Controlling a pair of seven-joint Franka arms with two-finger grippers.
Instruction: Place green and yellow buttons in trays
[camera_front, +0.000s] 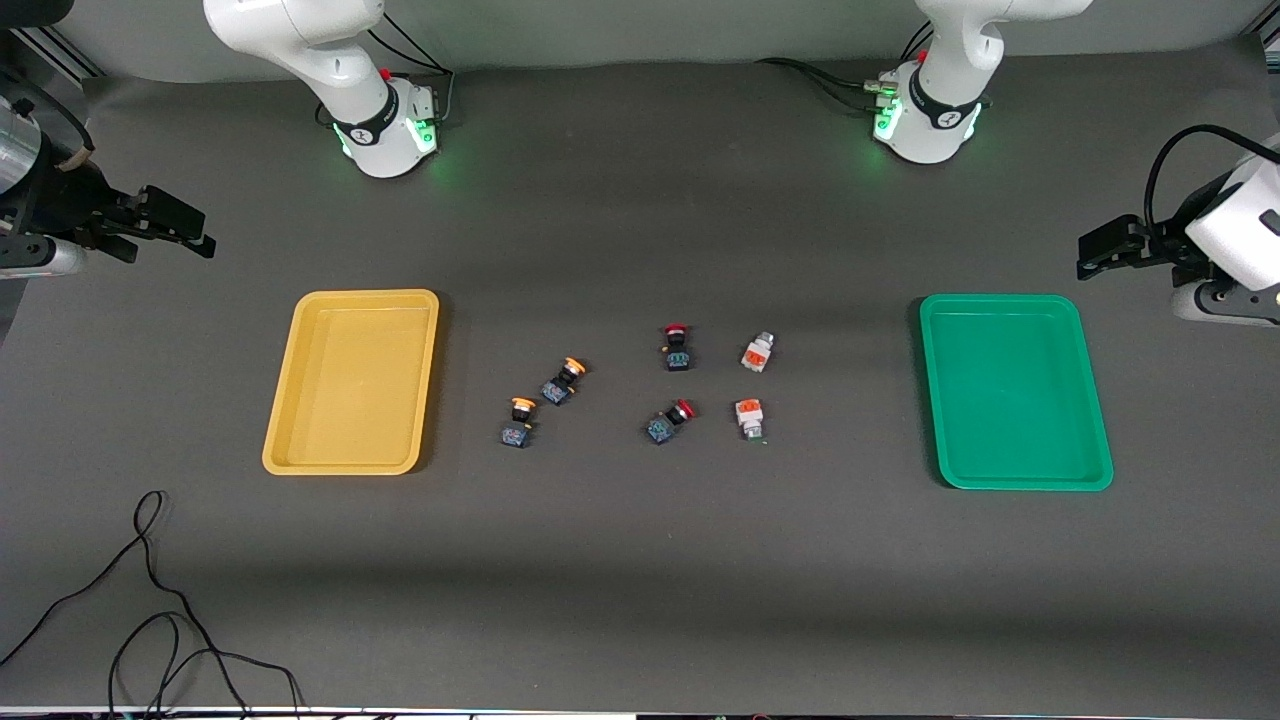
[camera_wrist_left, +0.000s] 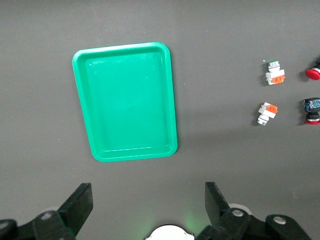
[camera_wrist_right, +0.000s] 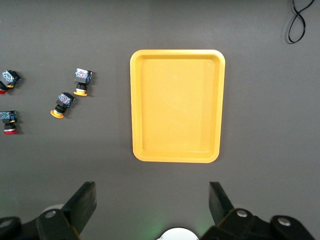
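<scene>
Left end effector (camera_front: 1085, 262) and right end effector (camera_front: 205, 240) spread, empty; no legible writing.

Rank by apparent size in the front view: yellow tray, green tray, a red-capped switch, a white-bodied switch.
1. yellow tray and green tray: look alike, tied.
2. red-capped switch and white-bodied switch: far smaller, too close to rank.

My counter (camera_front: 620, 590) is covered in a dark grey matte cloth, evenly lit with soft shadow bands. A thin black cable (camera_front: 150, 600) loops over its corner nearest the front camera, at my right arm's end.
</scene>
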